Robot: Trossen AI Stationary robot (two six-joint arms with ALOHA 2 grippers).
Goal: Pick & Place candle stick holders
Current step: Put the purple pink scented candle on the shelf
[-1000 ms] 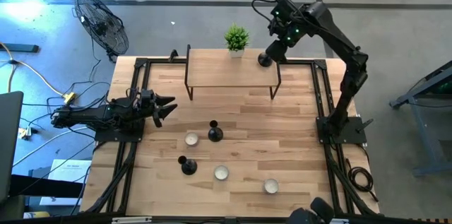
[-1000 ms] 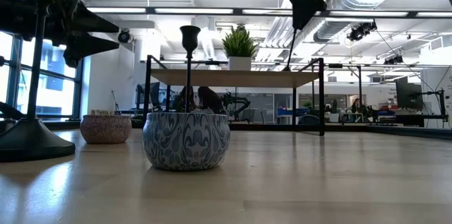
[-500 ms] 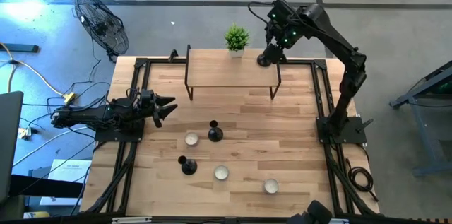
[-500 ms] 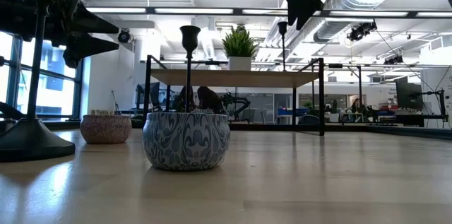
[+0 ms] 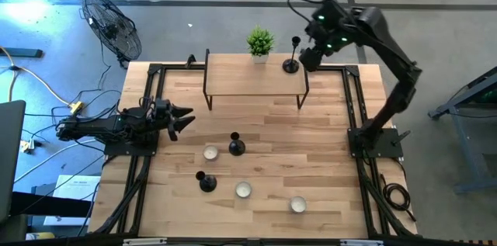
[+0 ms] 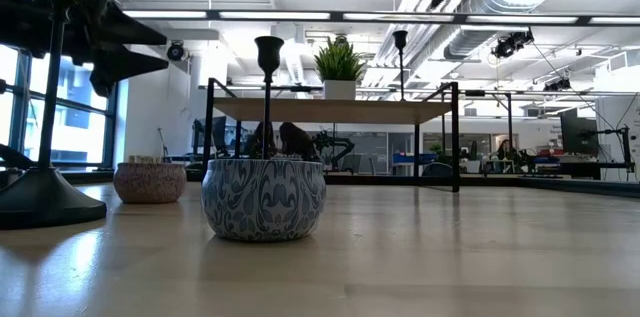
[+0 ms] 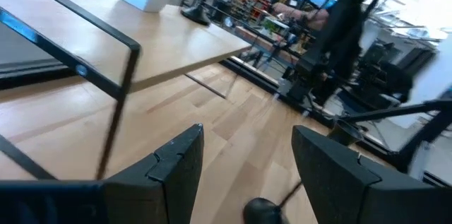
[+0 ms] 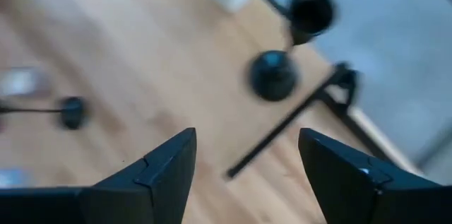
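Three black candle stick holders are in play. One point(image 5: 291, 64) stands upright on the raised wooden shelf point(image 5: 233, 79), near its right end and just beside the small potted plant point(image 5: 260, 42). The right gripper point(image 5: 312, 53) hangs above and just beside it, its fingers point(image 8: 159, 171) spread and empty; in the right wrist view the holder point(image 8: 274, 75) lies ahead of the fingertips, outside the gap between them. This one looks placed.

The other two point(image 5: 237, 146) point(image 5: 206, 181) stand on the table point(image 5: 326, 145) among white tealight candles point(image 5: 210, 153), well apart from either gripper. The left gripper point(image 5: 180, 118) waits at the table's left edge, fingers point(image 7: 176, 164) parted on nothing, with the round base of a holder point(image 7: 263, 211) showing just beyond its tips.

Each holder is probably rigid metal, light, smooth and bottom-heavy over a wide flared base, so it would stay fairly stable if nudged. The thin stem, midway between cup and base, is likely the best hold: the fingers would close narrow, squarely on both sides, and lift straight up.
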